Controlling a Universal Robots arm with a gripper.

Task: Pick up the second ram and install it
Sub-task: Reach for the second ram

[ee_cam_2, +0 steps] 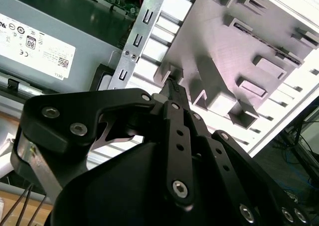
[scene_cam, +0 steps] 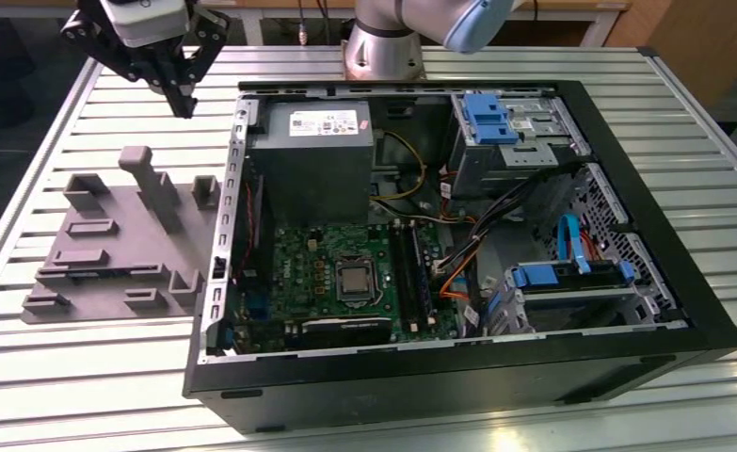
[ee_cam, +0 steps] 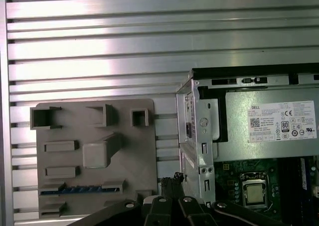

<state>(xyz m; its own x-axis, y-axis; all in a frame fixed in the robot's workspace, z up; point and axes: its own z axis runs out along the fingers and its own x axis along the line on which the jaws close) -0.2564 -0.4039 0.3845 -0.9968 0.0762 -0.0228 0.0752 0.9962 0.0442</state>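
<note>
Pincer [scene_cam: 186, 108] pinched closed and empty near the gray holder [scene_cam: 115, 215] where the second ram [ee_cam: 79, 190] sits

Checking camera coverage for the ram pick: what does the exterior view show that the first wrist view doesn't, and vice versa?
Exterior view adds: the arm's base, the blue drive brackets and the far side of the open case.
First wrist view adds: a straight-down look at the grey fixture, with a blue-green strip, likely the second ram, lying in one slot.
Shared: the pincer, shut with nothing seen in it, the fixture, the power supply, the CPU socket and the slatted table.
</note>
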